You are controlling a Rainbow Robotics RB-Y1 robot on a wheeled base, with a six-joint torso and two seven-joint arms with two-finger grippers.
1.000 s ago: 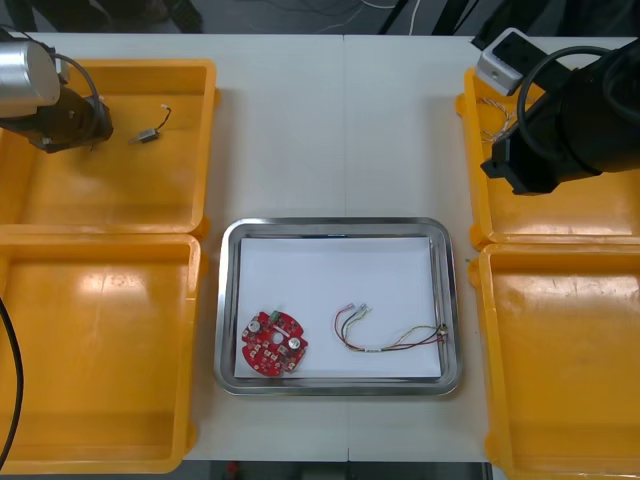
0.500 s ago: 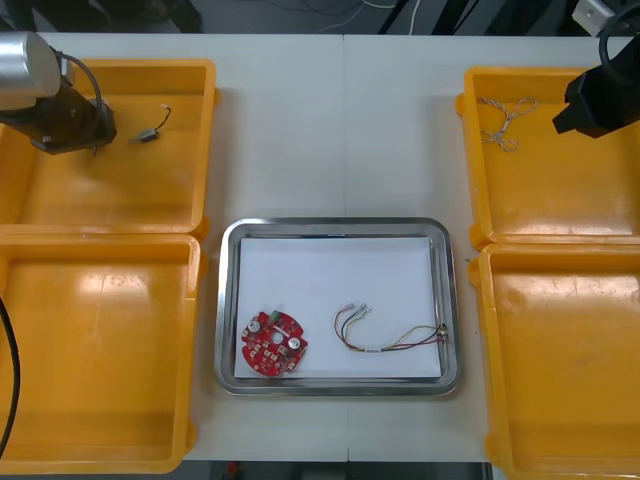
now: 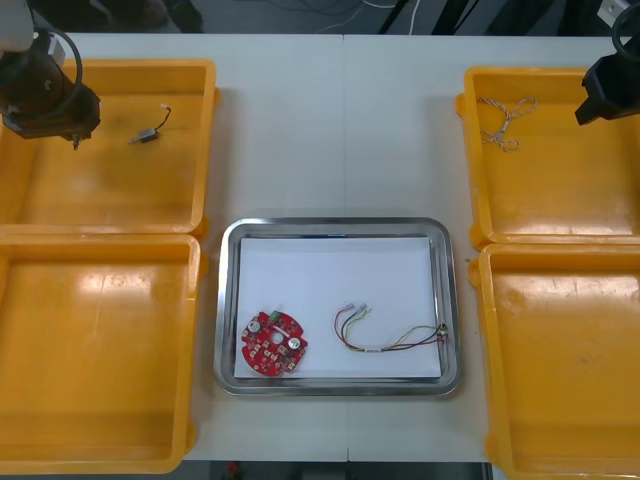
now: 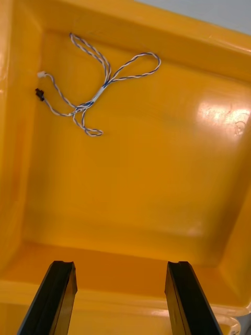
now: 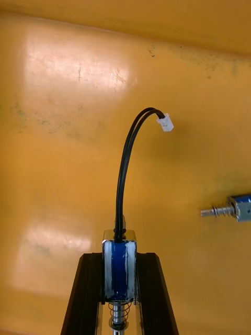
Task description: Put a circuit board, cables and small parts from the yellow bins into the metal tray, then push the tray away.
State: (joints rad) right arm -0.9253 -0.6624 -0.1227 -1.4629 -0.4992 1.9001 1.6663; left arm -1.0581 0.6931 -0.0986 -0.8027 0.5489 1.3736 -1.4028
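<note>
You will find one small metal part (image 5: 119, 272) clamped in the left gripper's (image 5: 119, 256) fingers over the far-left yellow bin (image 3: 110, 200), at 10 o'clock from the metal tray (image 3: 228, 300), ready for transfer; the right gripper (image 4: 120, 269), fingers wide, has withdrawn toward 2 o'clock, exposing the twisted cable (image 4: 99, 89).

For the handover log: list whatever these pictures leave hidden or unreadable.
- Left gripper, shut on a small metal part: hidden in the front view under its own wrist.
- Right gripper, open: front view's edge cuts its arm off.
- Second small metal part: cut by the left wrist view's edge.
- Red and yellow cable: connectors too small in the front view.
</note>
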